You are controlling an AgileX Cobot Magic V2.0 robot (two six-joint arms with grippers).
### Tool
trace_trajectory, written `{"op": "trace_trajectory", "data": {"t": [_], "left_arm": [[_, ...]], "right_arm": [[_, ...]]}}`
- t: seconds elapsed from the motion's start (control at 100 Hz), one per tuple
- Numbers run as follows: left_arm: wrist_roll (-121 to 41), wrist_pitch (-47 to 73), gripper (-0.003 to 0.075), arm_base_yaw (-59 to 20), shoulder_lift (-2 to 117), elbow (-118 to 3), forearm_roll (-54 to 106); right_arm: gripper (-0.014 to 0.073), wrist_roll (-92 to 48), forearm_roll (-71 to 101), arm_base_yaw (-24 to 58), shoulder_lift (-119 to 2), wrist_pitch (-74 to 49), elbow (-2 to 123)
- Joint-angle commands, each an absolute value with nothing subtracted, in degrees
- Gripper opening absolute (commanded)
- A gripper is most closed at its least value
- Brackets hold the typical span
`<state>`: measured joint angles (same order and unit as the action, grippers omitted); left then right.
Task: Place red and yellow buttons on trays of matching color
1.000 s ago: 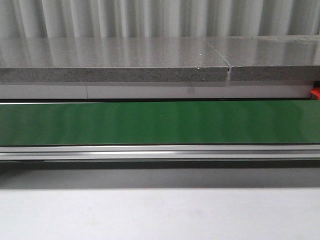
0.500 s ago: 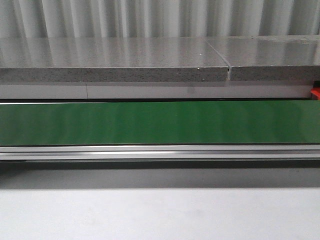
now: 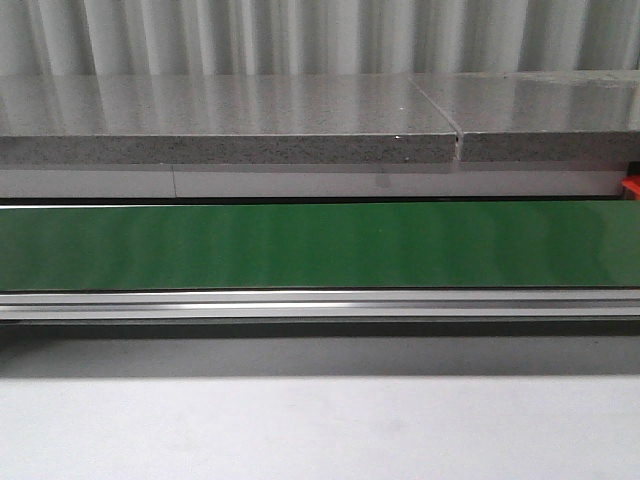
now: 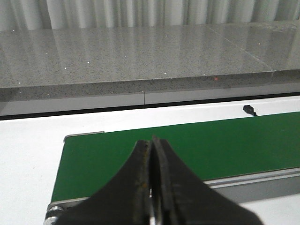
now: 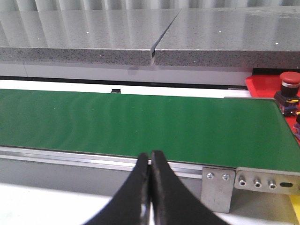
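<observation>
The only task item in clear view sits past the right end of the long green conveyor belt (image 5: 140,124): a red mushroom-cap push button on a dark block body (image 5: 288,91), standing upright on a flat red tray (image 5: 262,86), so it looks already matched to its colour. No yellow button shows in any view; a sliver of yellow at the lower corner of the right wrist view may be the yellow tray, but that cannot be confirmed. The button looks like rigid moulded plastic, light and not fragile; its domed cap is smooth and would likely slip, so the squarer dark body below the cap seems the better place to take hold, from the sides. The left hand (image 4: 151,187) and the right hand (image 5: 150,187) each hang over the near edge of the belt with the black fingers pressed together, holding nothing. The belt carries nothing, and the grey speckled stone tabletop (image 3: 230,110) behind it is bare. Against the front views from a second and half a second ago, nothing has changed.
</observation>
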<state>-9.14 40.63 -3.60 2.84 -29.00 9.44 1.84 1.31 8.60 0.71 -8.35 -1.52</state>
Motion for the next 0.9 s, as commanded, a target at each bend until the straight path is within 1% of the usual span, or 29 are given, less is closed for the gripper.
{"op": "trace_trajectory", "data": {"t": [0.0, 0.17, 0.33, 0.52, 0.59, 0.74, 0.89], "left_arm": [[-8.94, 35.39, -0.0021, -4.1, 3.56, -29.78, 9.88], [-8.94, 25.6, -0.0021, -4.1, 2.61, -24.19, 6.09], [-7.92, 16.38, -0.0021, -3.99, -2.87, -14.93, 5.53], [4.7, 11.19, -0.0021, -3.99, -2.53, -5.89, -3.49], [7.82, 7.54, -0.0021, -3.99, -2.53, -2.79, -5.75], [8.65, -3.69, -0.0021, -3.99, -2.53, 2.8, -6.26], [8.65, -3.02, -0.0021, -3.99, -2.53, 2.64, -6.9]], "right_arm": [[-0.0068, 1.84, 0.76, 8.66, 1.23, -3.38, -0.68], [-0.0068, 1.84, 0.76, 8.66, 1.23, -3.38, -0.68], [-0.0068, 1.84, 0.76, 8.66, 1.23, -3.38, -0.68], [-0.0068, 1.84, 0.76, 8.66, 1.23, -3.38, -0.68], [-0.0068, 1.84, 0.76, 8.66, 1.23, -3.38, -0.68], [-0.0068, 1.84, 0.76, 8.66, 1.23, -3.38, -0.68], [-0.0068, 1.84, 0.76, 8.66, 1.23, -3.38, -0.68]]}}
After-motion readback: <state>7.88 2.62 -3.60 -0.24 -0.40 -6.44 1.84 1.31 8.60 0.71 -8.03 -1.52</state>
